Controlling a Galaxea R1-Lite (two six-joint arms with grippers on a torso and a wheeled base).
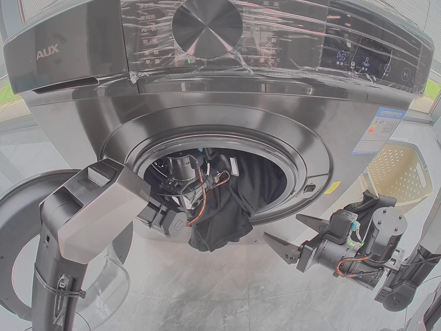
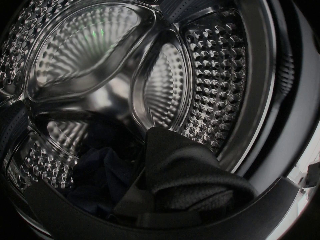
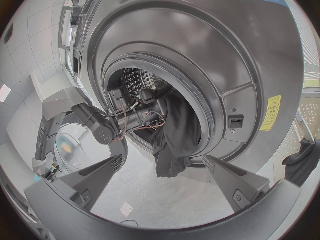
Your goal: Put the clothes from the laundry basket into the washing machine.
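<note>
The washing machine (image 1: 220,88) stands with its round opening (image 1: 303,162) uncovered. A black garment (image 1: 229,208) (image 3: 176,134) hangs half in the drum and half over the lower rim, its end dangling toward the floor. My left arm's wrist (image 1: 186,180) (image 3: 140,112) is pushed into the opening beside that garment, and its fingers are hidden. Inside the steel drum (image 2: 213,67) lie a black cloth (image 2: 186,170) and a darker blue one (image 2: 100,177). My right gripper (image 1: 280,226) (image 3: 160,159) hovers open and empty, low and right of the opening.
The machine's door (image 1: 18,235) (image 3: 66,144) is swung out at the left, behind my left arm. A cream laundry basket (image 1: 399,171) (image 3: 310,117) stands at the right with a dark cloth (image 1: 367,205) (image 3: 300,160) over its edge. Grey tiled floor (image 1: 220,290) lies in front.
</note>
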